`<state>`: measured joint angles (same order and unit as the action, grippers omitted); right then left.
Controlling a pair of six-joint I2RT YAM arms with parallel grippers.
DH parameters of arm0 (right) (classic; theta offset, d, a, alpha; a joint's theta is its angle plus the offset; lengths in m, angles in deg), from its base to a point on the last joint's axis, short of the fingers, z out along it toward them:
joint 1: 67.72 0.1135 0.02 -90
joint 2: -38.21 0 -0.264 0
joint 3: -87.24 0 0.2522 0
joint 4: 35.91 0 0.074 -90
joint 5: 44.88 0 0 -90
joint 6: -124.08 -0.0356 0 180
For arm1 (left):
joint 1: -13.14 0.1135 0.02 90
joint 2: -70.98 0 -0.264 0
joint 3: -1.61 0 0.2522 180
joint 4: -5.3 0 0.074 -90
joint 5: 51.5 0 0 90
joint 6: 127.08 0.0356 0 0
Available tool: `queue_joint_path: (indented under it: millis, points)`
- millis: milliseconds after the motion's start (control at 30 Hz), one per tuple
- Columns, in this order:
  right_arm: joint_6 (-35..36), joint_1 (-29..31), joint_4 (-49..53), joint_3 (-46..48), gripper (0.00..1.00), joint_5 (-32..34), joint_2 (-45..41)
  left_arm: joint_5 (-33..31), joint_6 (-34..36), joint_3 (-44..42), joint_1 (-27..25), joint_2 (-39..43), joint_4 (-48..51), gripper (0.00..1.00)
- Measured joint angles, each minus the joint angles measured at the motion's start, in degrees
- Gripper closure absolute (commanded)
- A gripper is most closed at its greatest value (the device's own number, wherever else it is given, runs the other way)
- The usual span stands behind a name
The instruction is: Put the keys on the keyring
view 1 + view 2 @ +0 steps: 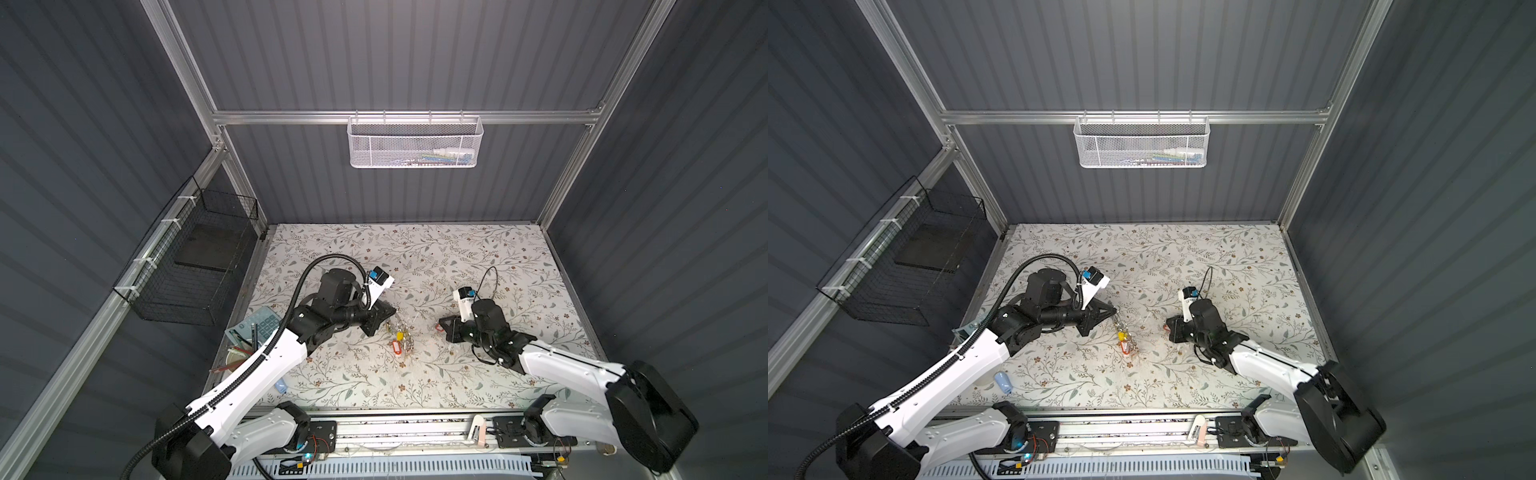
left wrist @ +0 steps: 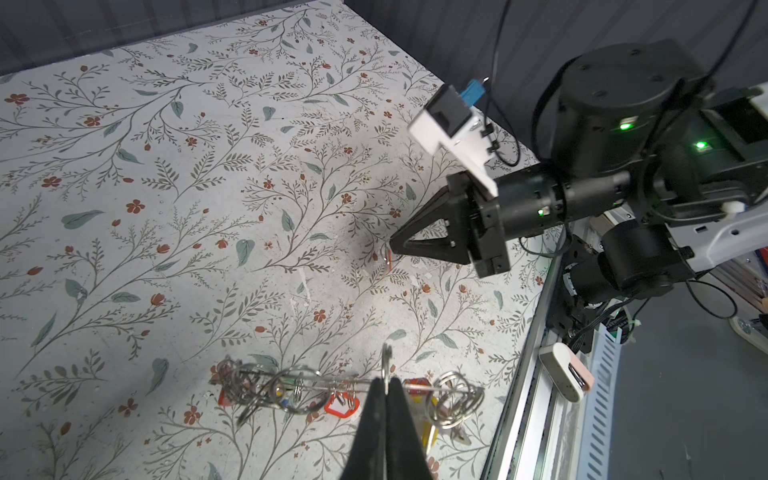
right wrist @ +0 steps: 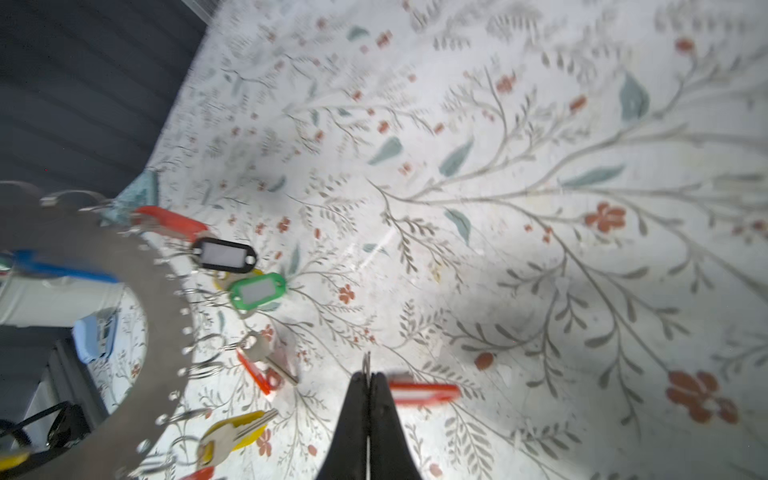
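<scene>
The keyring point(image 3: 137, 266) is a flat grey metal disc whose rim carries small wire rings and coloured tags. It hangs edge-on over the table middle point(image 1: 401, 336) point(image 1: 1125, 338). My left gripper point(image 2: 386, 380) point(image 1: 394, 311) is shut on it at the rim, around a small ring. Of the keys, an orange-red tag point(image 3: 424, 392) and a small wire ring show. My right gripper point(image 3: 368, 374) point(image 1: 440, 323) is shut on that ring, low over the cloth to the right of the keyring and apart from it. The tag point(image 2: 388, 255) also shows at the right gripper's tip in the left wrist view.
A floral cloth point(image 1: 457, 374) covers the table. Left of it stand a calculator and a pencil cup point(image 1: 249, 332), and a blue item point(image 1: 1003, 381) lies near the front. A black wire basket point(image 1: 195, 266) hangs on the left wall and a white mesh basket point(image 1: 415, 143) on the back wall.
</scene>
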<state>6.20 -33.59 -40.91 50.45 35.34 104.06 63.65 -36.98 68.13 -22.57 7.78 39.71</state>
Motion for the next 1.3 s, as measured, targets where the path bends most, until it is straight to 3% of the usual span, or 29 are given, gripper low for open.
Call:
queue_joint_path:
  millis: [233,467,633,800,1033,1300]
  points:
    - [7.65,-0.68,-22.05,11.34,1.00,-5.33,-10.19,-0.11,0.07,0.00,0.00,-0.04,0.15,1.00]
    - [5.90,-0.96,-48.26,13.70,1.00,-16.41,0.70,-0.61,-3.21,0.00,0.00,-0.68,-1.81,1.00]
    - [2.29,-1.31,-57.70,13.20,1.00,-20.59,6.62,-2.58,-5.70,-1.14,-0.59,-1.31,-7.43,1.00]
    - [1.33,-1.55,-57.37,12.85,1.00,-20.52,5.20,-6.14,-6.36,-4.37,-1.66,-3.32,-13.75,1.00]
    - [3.56,-1.57,-40.98,8.44,1.00,-18.64,-4.20,-7.91,-4.37,-13.18,-4.44,-3.85,-25.75,1.00]
    - [3.89,-1.57,-34.64,5.77,1.00,-20.94,3.32,-10.32,0.76,-20.98,-8.26,-6.69,-41.13,1.00]
